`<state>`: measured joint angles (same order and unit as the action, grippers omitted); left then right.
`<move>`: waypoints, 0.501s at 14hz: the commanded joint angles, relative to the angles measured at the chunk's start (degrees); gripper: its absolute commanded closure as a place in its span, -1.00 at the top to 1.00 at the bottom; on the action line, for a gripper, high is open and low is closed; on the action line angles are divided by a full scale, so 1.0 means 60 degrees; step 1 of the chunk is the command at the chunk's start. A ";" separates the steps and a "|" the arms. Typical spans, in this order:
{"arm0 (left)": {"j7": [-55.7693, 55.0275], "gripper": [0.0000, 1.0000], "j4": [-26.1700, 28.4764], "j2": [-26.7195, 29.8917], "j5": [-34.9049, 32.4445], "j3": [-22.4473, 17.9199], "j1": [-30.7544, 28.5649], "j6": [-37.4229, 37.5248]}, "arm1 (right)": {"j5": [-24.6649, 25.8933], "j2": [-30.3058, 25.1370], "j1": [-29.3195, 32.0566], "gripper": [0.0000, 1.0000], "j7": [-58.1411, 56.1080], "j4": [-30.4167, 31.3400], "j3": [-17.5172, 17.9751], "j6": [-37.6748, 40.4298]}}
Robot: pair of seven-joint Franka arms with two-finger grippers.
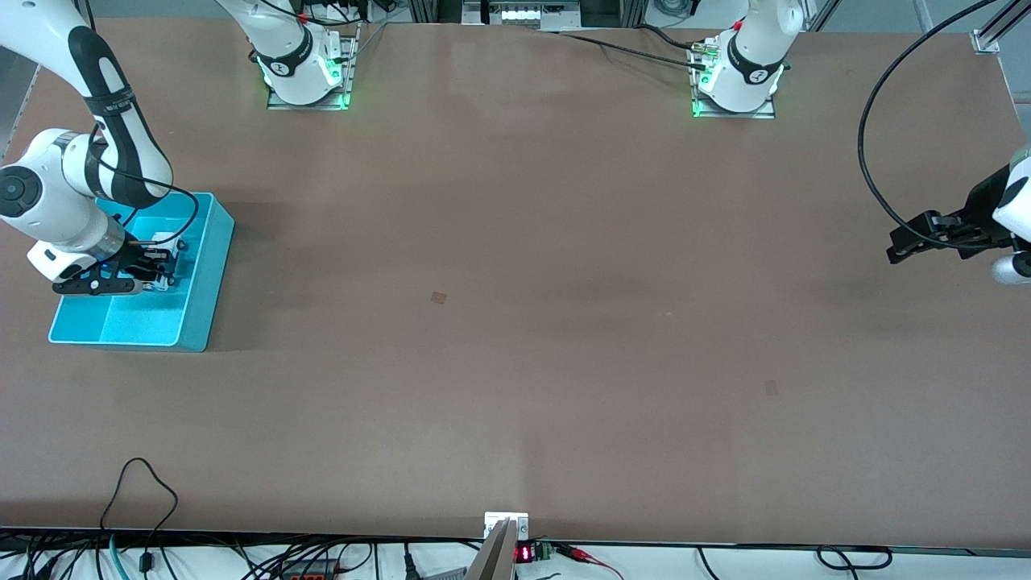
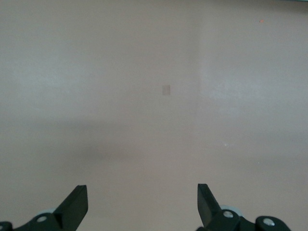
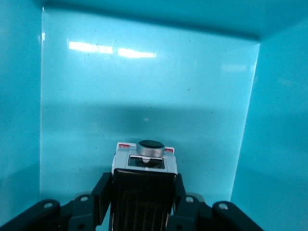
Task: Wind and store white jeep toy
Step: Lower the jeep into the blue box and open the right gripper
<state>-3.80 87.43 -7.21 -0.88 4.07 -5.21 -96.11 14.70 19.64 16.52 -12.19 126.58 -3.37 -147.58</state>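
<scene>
The white jeep toy (image 3: 144,166), with its black ribbed roof panel and a dark spare wheel on its end, is clamped between the fingers of my right gripper (image 3: 143,195). In the front view that right gripper (image 1: 161,266) hangs inside the cyan bin (image 1: 205,274) at the right arm's end of the table, and the toy (image 1: 165,240) shows as a small white patch among the fingers. The bin floor (image 3: 144,86) fills the right wrist view. My left gripper (image 1: 910,242) waits open over bare table at the left arm's end, its two fingertips (image 2: 77,204) wide apart with nothing between them.
The brown table (image 1: 515,322) spreads between the two arms, marked only by two small darker squares (image 1: 438,297). Cables and a small display hang along the edge nearest the front camera. A black cable loops above the left arm.
</scene>
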 commanded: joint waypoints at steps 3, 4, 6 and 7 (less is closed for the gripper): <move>0.0033 1.00 -0.0040 0.0148 0.0058 0.0214 0.0049 0.0446 | 0.0157 0.0299 0.0439 -1.00 -0.0517 0.0012 0.0107 -0.0452; 0.0048 1.00 -0.0040 0.0148 0.0058 0.0230 0.0049 0.0462 | 0.0157 0.0387 0.0469 -1.00 -0.0532 0.0012 0.0108 -0.0569; 0.0033 1.00 -0.0040 0.0206 0.0058 0.0463 0.0049 0.0462 | 0.0157 0.0520 0.0469 -1.00 -0.0533 0.0012 0.0181 -0.0643; 0.0033 1.00 -0.0040 0.0221 0.0044 0.0566 0.0049 0.0462 | 0.0157 0.0549 0.0469 -1.00 -0.0518 0.0012 0.0195 -0.0658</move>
<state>-3.80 87.35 -7.01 -0.88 6.25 -4.86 -94.47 14.74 22.53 18.36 -14.71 126.51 -3.29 -150.73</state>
